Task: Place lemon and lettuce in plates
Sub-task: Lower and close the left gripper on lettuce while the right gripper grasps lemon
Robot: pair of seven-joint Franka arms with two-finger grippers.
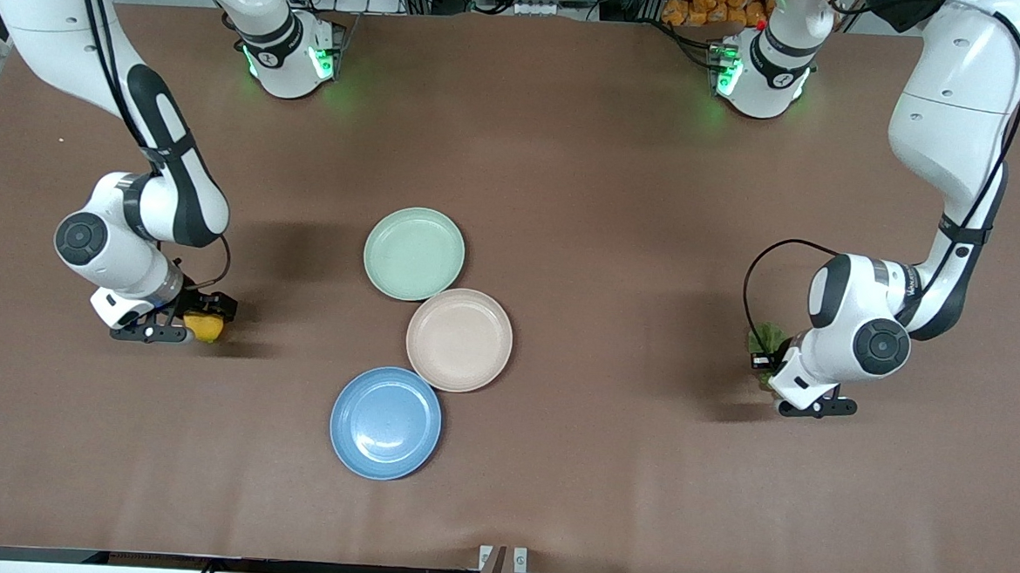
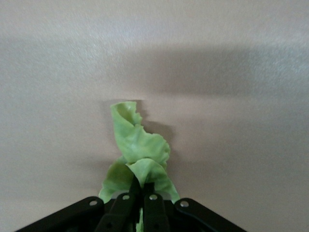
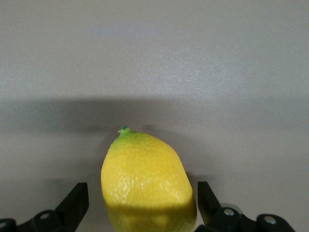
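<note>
Now the right gripper (image 3: pixel 143 203) is low at the right arm's end of the table (image 1: pixel 619 196), and its two fingers (image 3: pixel 75 203) stand apart, one on each side of the lemon (image 3: pixel 145 181). A small gap shows between each finger and the yellow skin, so the fingers do not press the fruit. The lemon lies on the table with its green tip pointing away from the gripper. In the front view the lemon (image 1: pixel 205 327) shows just beside the gripper (image 1: pixel 178 323), partly covered by it.

The left gripper (image 2: pixel 140 205) is low at the left arm's end of the table, and its fingers (image 2: pixel 153 212) are pressed together on the lettuce (image 2: pixel 137 145). The leaf is pinched at its lower part and twists up and away from the fingers, and its shadow lies on the table beside it. In the front view only a small green piece of the lettuce (image 1: pixel 766 337) shows beside the wrist of that arm.

Between the two grippers, well apart from both, three plates sit in the middle of the table. The blue plate (image 1: pixel 386 422) is nearest to the front camera, the beige-pink plate (image 1: pixel 459 340) touches it, and the pale green plate (image 1: pixel 414 253) is farthest. All three hold nothing.
</note>
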